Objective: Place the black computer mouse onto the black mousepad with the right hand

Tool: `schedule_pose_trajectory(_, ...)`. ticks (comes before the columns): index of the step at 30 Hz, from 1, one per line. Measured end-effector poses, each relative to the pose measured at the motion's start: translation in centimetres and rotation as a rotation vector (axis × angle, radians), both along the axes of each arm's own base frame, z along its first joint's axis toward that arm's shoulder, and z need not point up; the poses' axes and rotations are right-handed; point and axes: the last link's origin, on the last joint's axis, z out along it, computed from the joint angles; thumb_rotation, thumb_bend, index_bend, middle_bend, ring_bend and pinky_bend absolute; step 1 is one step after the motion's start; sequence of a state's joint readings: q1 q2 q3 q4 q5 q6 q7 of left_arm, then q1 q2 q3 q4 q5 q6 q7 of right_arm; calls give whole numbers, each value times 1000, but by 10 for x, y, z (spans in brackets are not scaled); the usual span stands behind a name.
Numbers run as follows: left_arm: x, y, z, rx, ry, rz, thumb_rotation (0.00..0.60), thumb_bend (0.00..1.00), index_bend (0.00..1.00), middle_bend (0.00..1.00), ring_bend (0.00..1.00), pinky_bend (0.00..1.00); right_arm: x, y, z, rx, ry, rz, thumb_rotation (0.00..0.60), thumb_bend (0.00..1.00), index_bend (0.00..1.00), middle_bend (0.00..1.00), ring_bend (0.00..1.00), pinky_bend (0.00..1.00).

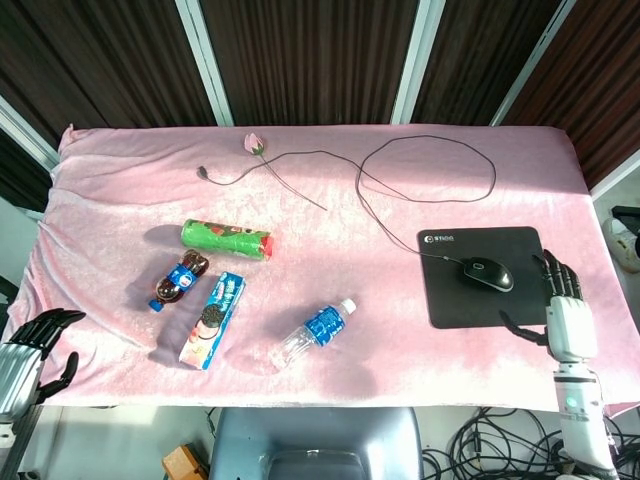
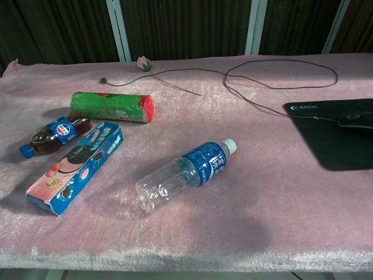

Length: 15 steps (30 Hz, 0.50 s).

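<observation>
Black computer mouse (image 1: 488, 273) lying on the black mousepad (image 1: 485, 274), cable trailing across the table (image 1: 400, 330); right robot hand (image 1: 565, 310) just beside the pad, fingers apart, empty; left robot hand (image 1: 25, 350) at table edge, fingers apart, empty.

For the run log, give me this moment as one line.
mouse: lying on mousepad | right hand: open, off pad's right edge | left hand: idle at table's left corner
</observation>
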State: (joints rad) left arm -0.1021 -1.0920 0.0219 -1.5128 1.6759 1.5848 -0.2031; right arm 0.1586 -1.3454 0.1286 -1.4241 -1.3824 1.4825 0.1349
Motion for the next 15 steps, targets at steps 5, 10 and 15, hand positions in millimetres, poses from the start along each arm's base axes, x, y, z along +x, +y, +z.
schedule_pose_trajectory(5,2,0,-4,0,18,-11,600,513,231,238,177,280,6,40,12,-4,131,-53,600,330,26,0,0,93)
schedule_pose_trajectory(10,3,-1,-5,-4,21,-13,600,514,231,237,178,281,16,68,14,44,203,-109,600,329,26,0,0,94)
schedule_pose_trajectory(15,2,-1,-3,9,18,-10,600,513,231,237,178,281,18,71,14,55,200,-104,600,330,26,0,0,95)
